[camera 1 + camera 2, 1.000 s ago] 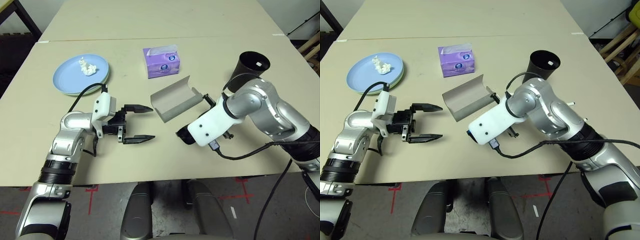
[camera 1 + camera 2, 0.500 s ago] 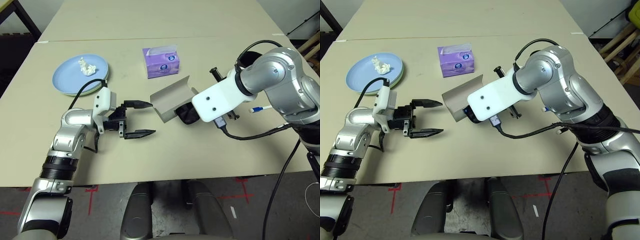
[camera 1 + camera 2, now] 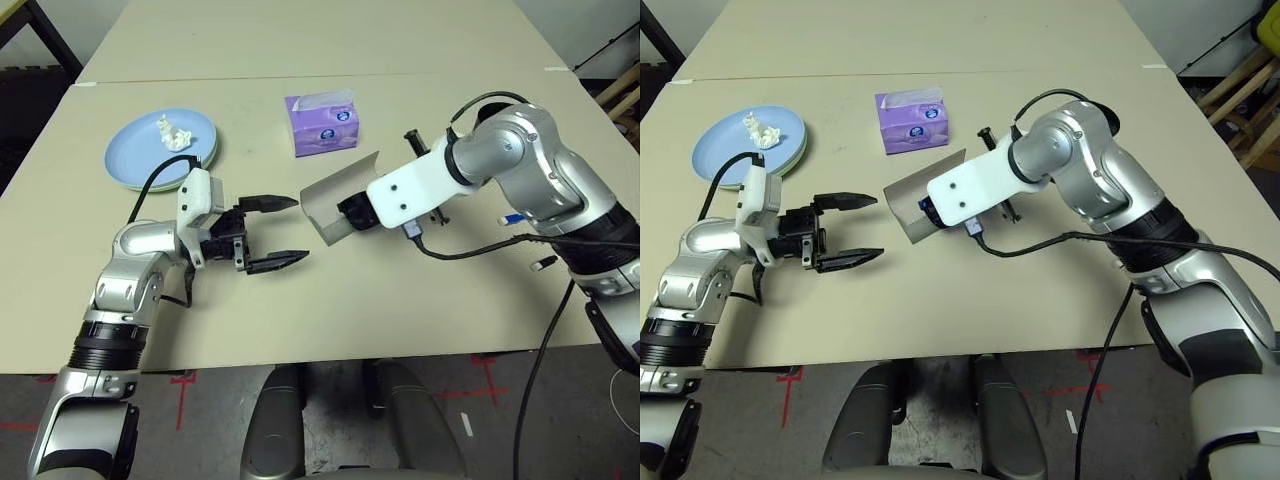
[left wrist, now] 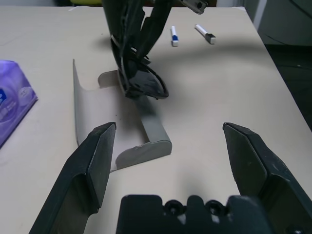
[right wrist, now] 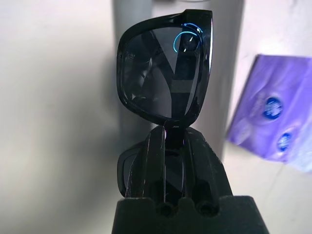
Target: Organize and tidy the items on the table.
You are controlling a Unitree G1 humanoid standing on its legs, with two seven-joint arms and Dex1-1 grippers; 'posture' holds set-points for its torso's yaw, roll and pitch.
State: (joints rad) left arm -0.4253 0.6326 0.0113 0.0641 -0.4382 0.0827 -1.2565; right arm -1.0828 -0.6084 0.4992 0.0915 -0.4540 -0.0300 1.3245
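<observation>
On table point(image 3: 420, 310): 2 plates point(image 3: 160, 152), 1 tissue box point(image 3: 323, 123), 1 open case point(image 3: 338, 198).

A second pale beige table point(image 3: 320, 35) butts against the far edge of the work surface, the seam between the two running left to right as a thin line. Below the near edge lies a grey speckled floor point(image 3: 200, 430) marked with red tape crosses point(image 3: 185, 385), plus a small white scrap point(image 3: 468, 424) to the right. At the far left stands a dark frame point(image 3: 35, 40) against a pale wall, and at the far right light wooden slats point(image 3: 1250, 110) lean beside a dark area.
</observation>
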